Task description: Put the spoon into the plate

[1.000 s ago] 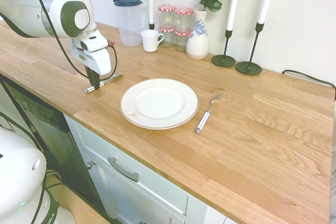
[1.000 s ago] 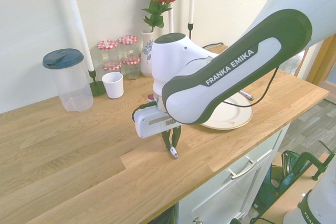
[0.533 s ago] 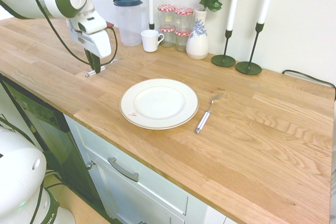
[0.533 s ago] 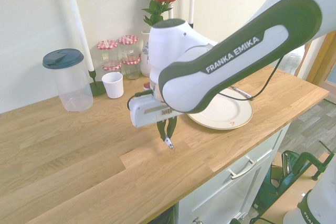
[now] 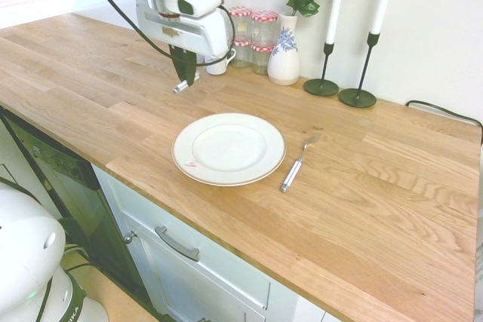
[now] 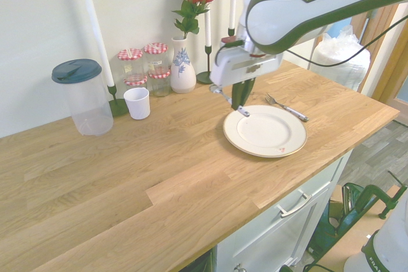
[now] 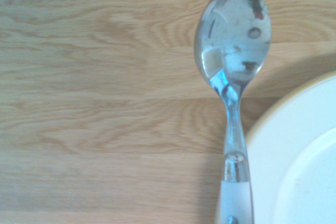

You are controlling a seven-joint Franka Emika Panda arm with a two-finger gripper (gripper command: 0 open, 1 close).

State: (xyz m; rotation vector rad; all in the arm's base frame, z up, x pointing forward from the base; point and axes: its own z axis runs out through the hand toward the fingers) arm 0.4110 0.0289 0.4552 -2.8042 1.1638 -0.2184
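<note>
My gripper [image 5: 183, 78] is shut on the spoon [image 5: 180, 86], a small shiny silver utensil held in the air. It hangs just past the far left edge of the plate [image 5: 229, 148]. In the second exterior view the gripper [image 6: 239, 102] holds the spoon [image 6: 244, 112] by its middle, handle end low over the rim of the plate [image 6: 264, 132]. The wrist view shows the spoon [image 7: 233, 51] with its bowl over bare wood and the plate [image 7: 299, 171] beside its neck.
A second silver utensil, a fork [image 5: 299, 164], lies on the counter right of the plate. Along the wall stand a white mug [image 6: 137, 102], a lidded clear jug [image 6: 81, 97], jars [image 5: 253, 35], a vase [image 5: 284, 54] and three candlesticks [image 5: 358, 96].
The arm has lifted the spoon off the counter at the left and carried it across toward the plate's far edge. The grip on the spoon has stayed shut.
</note>
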